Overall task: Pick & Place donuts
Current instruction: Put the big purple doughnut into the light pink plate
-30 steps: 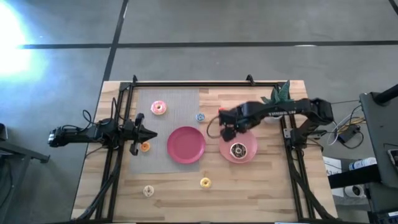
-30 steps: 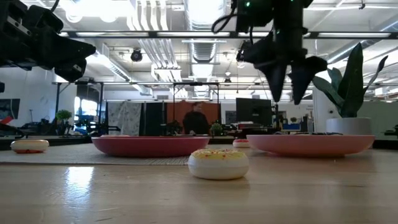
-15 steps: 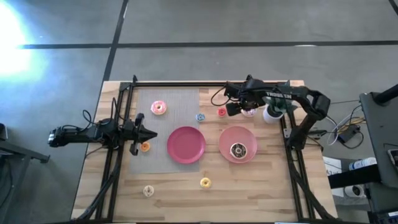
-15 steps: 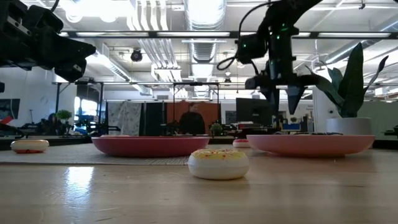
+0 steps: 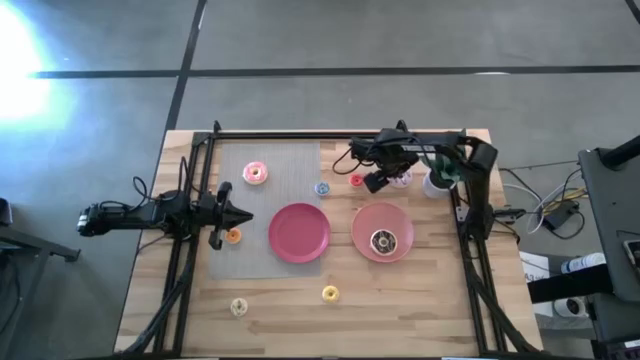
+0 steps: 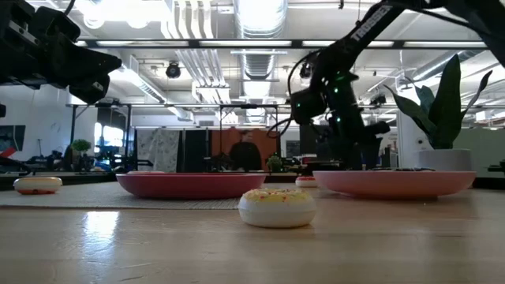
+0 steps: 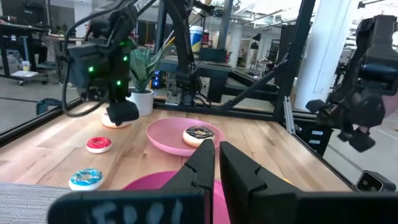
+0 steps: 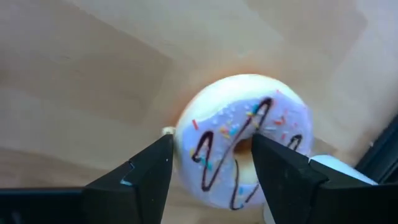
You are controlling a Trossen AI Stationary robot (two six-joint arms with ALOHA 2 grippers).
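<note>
The lilac-white donut (image 8: 242, 143) with dark drizzle lies flat on the wood near the table's far right (image 5: 402, 178). My right gripper (image 8: 211, 180) is open and low over it, one finger on each side of its near part; I cannot tell whether they touch it. In the high view this gripper (image 5: 384, 181) is just left of the donut. The dark brown donut (image 5: 382, 240) lies on the light pink plate (image 5: 400, 222). My left gripper (image 5: 245, 217) is shut and waits above the mat, beside the orange donut (image 5: 233, 236).
The red plate (image 5: 312, 245) sits mid-table on a grey mat (image 5: 285, 160). Loose donuts: pink-frosted (image 5: 256, 173), blue (image 5: 322, 187), red (image 5: 357, 180), yellow (image 5: 330, 293), cream (image 5: 238, 306). A white plant pot (image 5: 437, 184) stands right of the lilac-white donut. Black frame rails run along both sides.
My right gripper has moved from above the light pink plate's left edge toward the table's far edge, then come down over the lilac-white donut. The donuts and plates have stayed where they were.
</note>
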